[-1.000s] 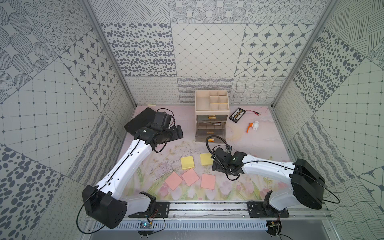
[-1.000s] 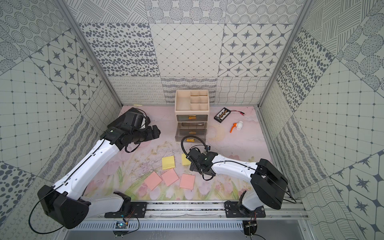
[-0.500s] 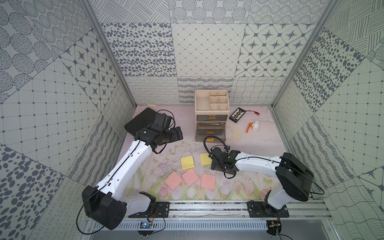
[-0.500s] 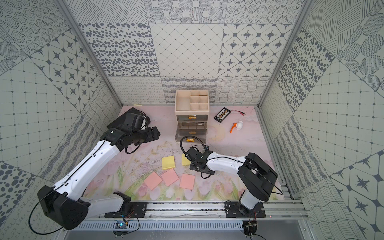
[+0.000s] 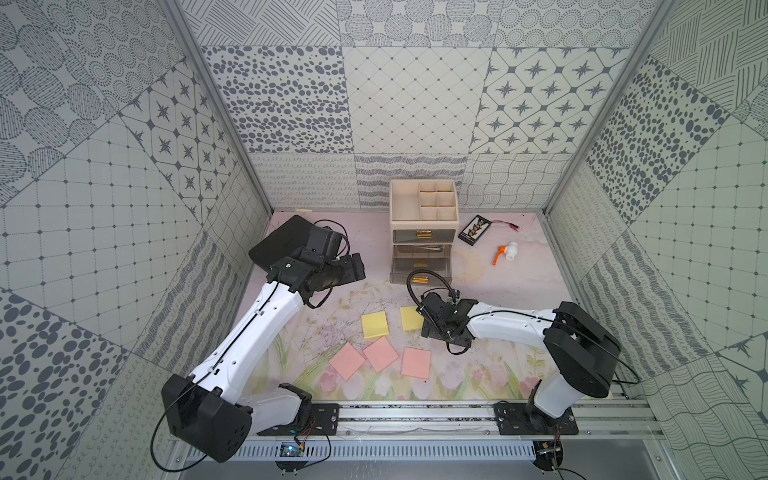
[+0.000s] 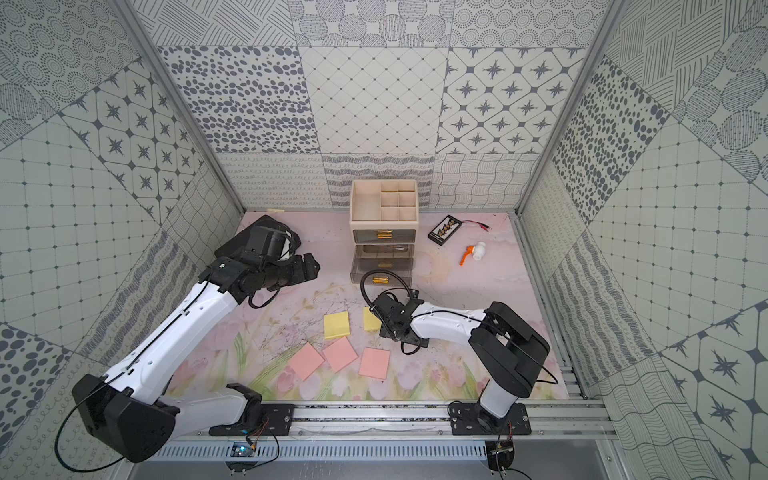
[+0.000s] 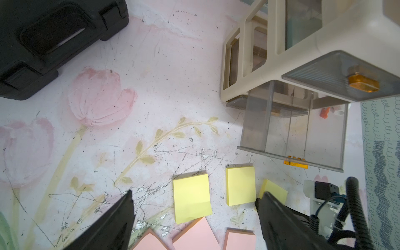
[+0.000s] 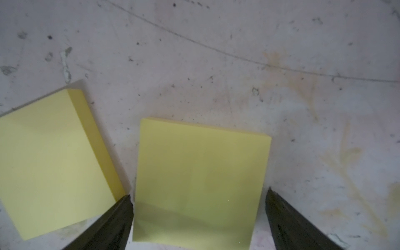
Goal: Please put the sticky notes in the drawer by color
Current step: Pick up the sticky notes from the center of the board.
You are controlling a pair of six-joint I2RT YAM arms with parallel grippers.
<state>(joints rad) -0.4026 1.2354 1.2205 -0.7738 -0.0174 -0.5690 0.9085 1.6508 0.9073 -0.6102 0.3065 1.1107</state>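
R gripper [image 8: 199, 192] wide open, straddling yellow pad [image 8: 201, 173] lying flat just short of the open drawer [image 5: 420, 259]. Risk: one finger sits right by neighbour pad [image 8: 54, 162] and could snag it on close. Thin pad may also slip out. L gripper [image 7: 195, 193] open, empty.

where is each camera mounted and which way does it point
Top views: high over the robot's base side, looking down on the table; left arm and right arm show whole, with left gripper and right gripper.
Left wrist: on the left arm, looking down past its open fingertips at the drawer, black case and yellow sticky notes.
Right wrist: low over the table, open fingertips either side of a yellow pad.
Shared: yellow sticky notes show in every view.
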